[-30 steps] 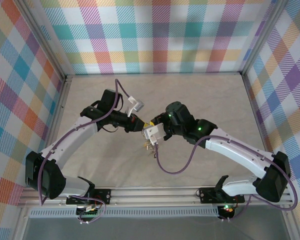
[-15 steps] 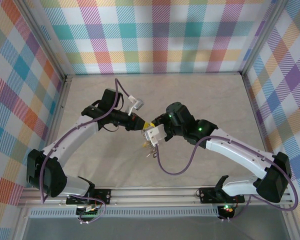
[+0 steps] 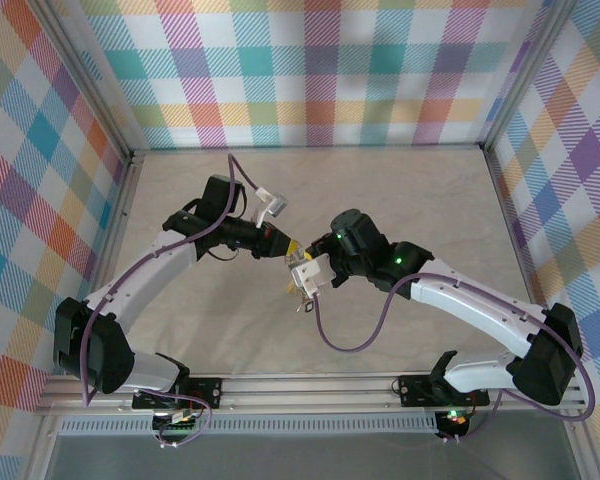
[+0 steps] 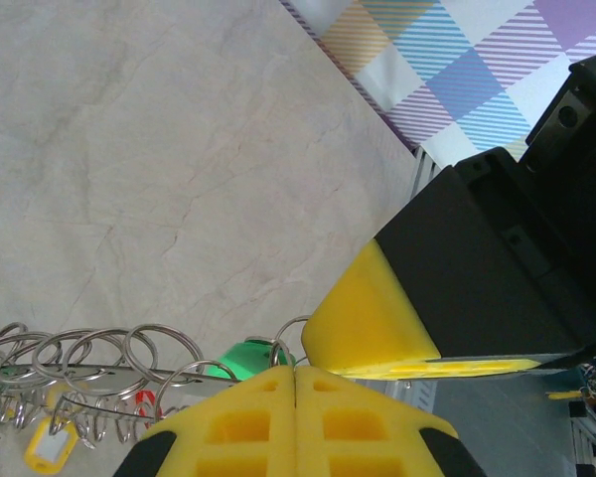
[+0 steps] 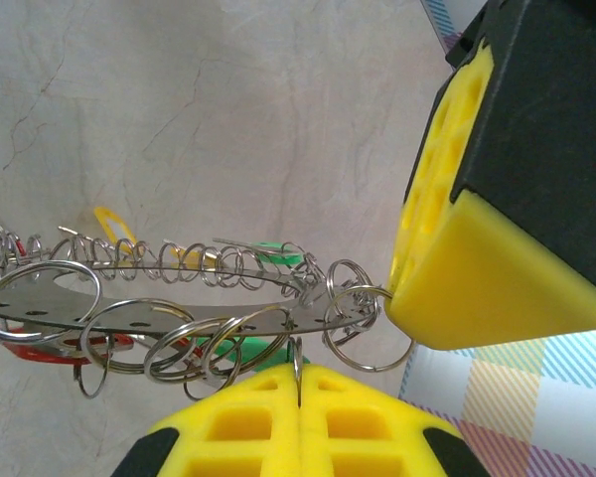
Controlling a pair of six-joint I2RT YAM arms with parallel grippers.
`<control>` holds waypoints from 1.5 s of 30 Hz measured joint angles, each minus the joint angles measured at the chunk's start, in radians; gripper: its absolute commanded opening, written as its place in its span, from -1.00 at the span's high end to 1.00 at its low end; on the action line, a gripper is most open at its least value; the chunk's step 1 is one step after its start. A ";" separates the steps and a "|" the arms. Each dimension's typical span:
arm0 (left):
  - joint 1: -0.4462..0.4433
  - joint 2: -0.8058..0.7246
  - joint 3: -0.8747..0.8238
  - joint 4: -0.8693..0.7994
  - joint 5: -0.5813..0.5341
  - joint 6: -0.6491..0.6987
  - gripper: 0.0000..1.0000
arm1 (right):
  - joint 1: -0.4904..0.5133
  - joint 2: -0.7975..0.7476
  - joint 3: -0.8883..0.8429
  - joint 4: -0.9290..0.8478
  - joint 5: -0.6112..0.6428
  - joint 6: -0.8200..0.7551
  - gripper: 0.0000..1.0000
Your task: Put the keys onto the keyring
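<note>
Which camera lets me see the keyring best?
The right wrist view: the keyring stretches across the picture, close up, its little loops clear. The left wrist view catches part of the keyring, bottom left. From the top view it is a tiny glint between the arms.

No writing is legible anywhere, including the tags of the keys (image 4: 52, 443).

Arms (image 3: 145, 275): white shells, black joints.
Cables (image 3: 349, 348): purple, thin.
Fingers (image 4: 238, 427): yellow, grid-moulded, black-backed.
Cameras (image 3: 272, 206): white wrist blocks.
</note>
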 measured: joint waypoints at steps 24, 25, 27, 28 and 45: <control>0.020 0.001 -0.069 0.026 -0.001 0.054 1.00 | -0.415 0.278 0.071 -0.488 -0.259 0.764 1.00; 0.020 0.002 -0.071 0.027 -0.001 0.056 1.00 | -0.415 0.301 0.071 -0.492 -0.269 0.771 1.00; 0.020 0.006 -0.074 0.027 -0.002 0.059 1.00 | -0.417 0.351 0.072 -0.498 -0.286 0.786 1.00; 0.020 0.007 -0.075 0.026 -0.004 0.061 1.00 | -0.418 0.374 0.076 -0.499 -0.293 0.792 1.00; 0.020 0.028 -0.081 0.026 -0.004 0.061 1.00 | -0.426 0.366 0.031 -0.258 -0.450 0.802 0.10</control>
